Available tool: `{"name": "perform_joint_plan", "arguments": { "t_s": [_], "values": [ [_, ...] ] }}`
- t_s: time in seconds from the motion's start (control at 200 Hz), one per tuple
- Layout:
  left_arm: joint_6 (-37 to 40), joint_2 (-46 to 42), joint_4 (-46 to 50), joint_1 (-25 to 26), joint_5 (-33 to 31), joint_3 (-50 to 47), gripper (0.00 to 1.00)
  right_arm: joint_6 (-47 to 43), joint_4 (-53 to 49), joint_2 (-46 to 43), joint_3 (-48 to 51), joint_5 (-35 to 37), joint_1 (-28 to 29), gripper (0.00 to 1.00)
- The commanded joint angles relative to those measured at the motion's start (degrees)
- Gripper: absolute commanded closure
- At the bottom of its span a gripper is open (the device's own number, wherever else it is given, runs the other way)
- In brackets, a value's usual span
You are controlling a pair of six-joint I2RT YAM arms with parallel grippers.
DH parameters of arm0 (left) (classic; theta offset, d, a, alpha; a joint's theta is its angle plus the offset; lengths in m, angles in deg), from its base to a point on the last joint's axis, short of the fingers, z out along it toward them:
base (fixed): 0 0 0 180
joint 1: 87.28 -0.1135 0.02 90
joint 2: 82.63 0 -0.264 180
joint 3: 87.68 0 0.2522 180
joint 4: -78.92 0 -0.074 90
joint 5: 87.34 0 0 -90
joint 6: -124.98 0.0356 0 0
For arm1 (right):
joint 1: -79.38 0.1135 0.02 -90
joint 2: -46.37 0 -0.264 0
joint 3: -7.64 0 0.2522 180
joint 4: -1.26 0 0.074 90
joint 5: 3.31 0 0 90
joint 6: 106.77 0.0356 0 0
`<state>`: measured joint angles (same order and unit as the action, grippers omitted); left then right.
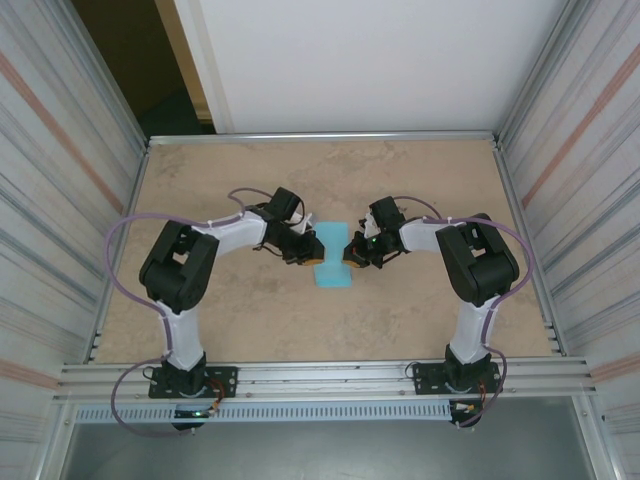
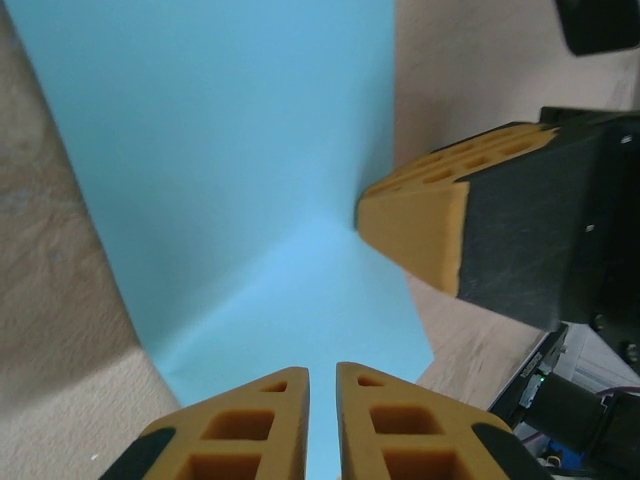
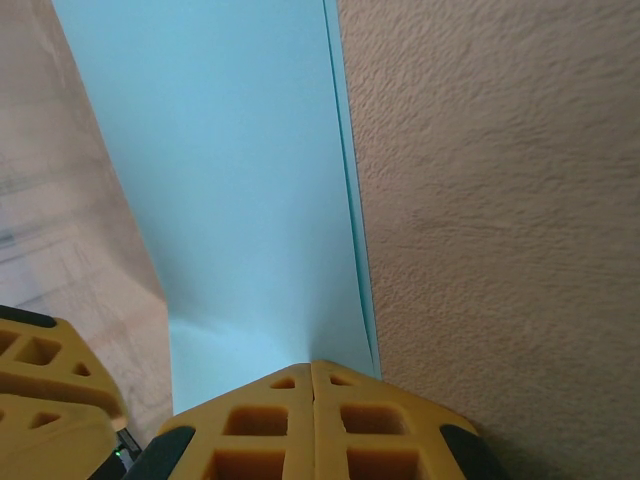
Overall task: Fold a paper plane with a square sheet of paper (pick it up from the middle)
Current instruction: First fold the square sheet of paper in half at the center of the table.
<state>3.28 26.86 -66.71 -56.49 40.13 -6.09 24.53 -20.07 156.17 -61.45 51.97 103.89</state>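
The square sheet of paper is light blue and lies folded into a narrow oblong in the middle of the table. No paper plane is in view. My left gripper moves its tips just above the sheet's left side. In the left wrist view the sheet shows a diagonal crease, and that gripper has a narrow slit between its fingers with nothing seen in it. My right gripper meets the sheet's right side. In the right wrist view this gripper is shut, tips on the layered edge of the sheet.
The beige table is boxed in by ribbed metal walls left and right and by a rail at the near edge. The two grippers' fingertips stand close together over the paper, the right one's pad just ahead of the left.
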Motion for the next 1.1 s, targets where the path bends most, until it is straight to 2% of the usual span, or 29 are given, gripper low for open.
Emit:
{"name": "perform_joint_plan", "arguments": {
  "t_s": [0.0, 0.241, 0.421, 0.511, 0.631, 0.852, 0.992, 1.092],
  "values": [
    [3.02, 2.27, 5.25, 0.19, -0.45, 0.45, 0.84, -0.23, -19.41, 11.73, 7.18, 21.18, 1.23, 1.00],
    [7.20, 4.15, 9.11, -1.78, -4.16, -0.68, 0.84, -0.13, -19.43, 11.92, 7.34, 21.54, 1.37, 1.00],
    [8.08, 0.17, 10.96, -4.69, -7.93, -2.26, 0.84, -0.06, -19.23, 11.70, 7.69, 21.65, 1.33, 1.00],
    [9.03, -2.38, 10.04, -4.56, -6.17, -1.83, 0.84, -0.07, -19.16, 11.80, 7.61, 21.73, 1.67, 1.00],
    [7.51, -3.93, 6.14, -1.78, -2.18, -0.99, 0.83, 0.01, -18.99, 11.86, 7.78, 21.81, 1.64, 1.00],
    [1.76, 1.45, 0.85, 2.72, 1.29, 0.32, 0.84, 0.45, -18.38, 12.37, 8.04, 21.56, 1.79, 1.00],
    [1.11, 3.65, 1.09, 2.46, 1.13, -0.98, 0.84, 0.40, -18.29, 12.24, 8.31, 21.71, 1.77, 1.00],
    [1.45, 3.33, 1.47, 0.20, 1.15, -4.58, 0.84, 0.32, -18.35, 12.11, 8.44, 21.79, 1.78, 1.00]
  ]
}}
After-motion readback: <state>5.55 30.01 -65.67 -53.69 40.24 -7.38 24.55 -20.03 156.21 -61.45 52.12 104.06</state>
